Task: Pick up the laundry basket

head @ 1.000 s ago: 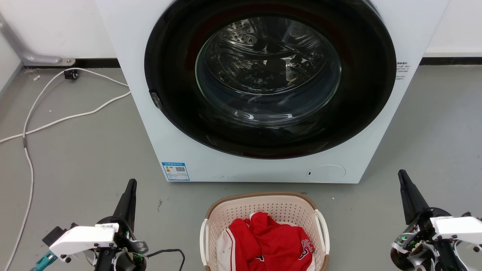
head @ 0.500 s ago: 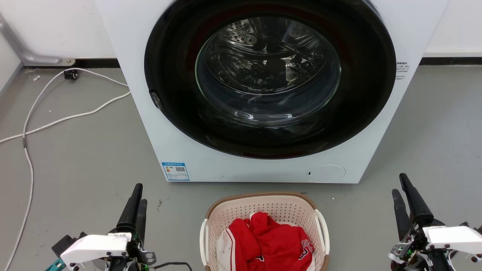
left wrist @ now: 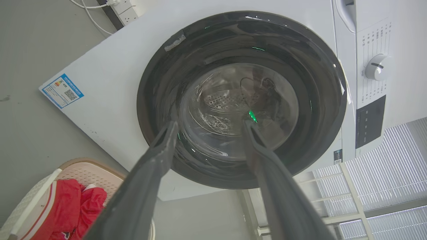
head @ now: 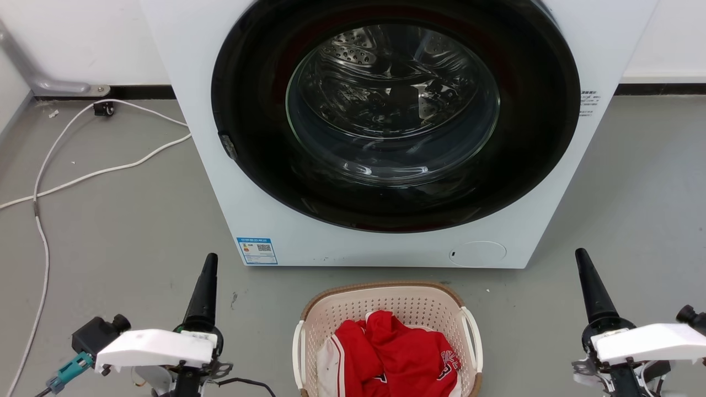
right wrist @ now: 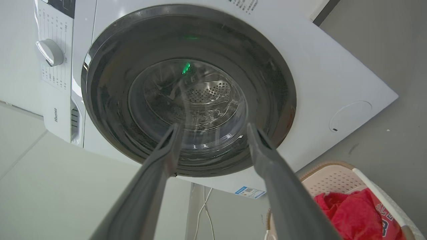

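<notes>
The laundry basket (head: 408,305) sits on the grey floor just in front of the washer, cream with a brown rim and white side handles, holding red clothes (head: 397,353). Its lower part is cut off by the picture edge. My left gripper (head: 210,261) stands to the basket's left, fingers pointing toward the washer. To the basket's right stands my right gripper (head: 581,257), aimed the same way. Both are apart from the basket. The left wrist view shows the left gripper (left wrist: 210,125) open and empty, the basket (left wrist: 83,170) at lower left. My right gripper (right wrist: 213,127) is open too, the basket (right wrist: 333,180) at lower right.
A white front-loading washer (head: 231,209) with a dark round door (head: 394,113), shut, stands close behind the basket. White cables (head: 83,176) trail over the floor at the far left. Grey floor lies on both sides of the basket.
Both wrists have rolled, so each gripper now shows one finger edge-on in the head view. The left gripper has shifted a little right, toward the basket. The basket has not moved.
</notes>
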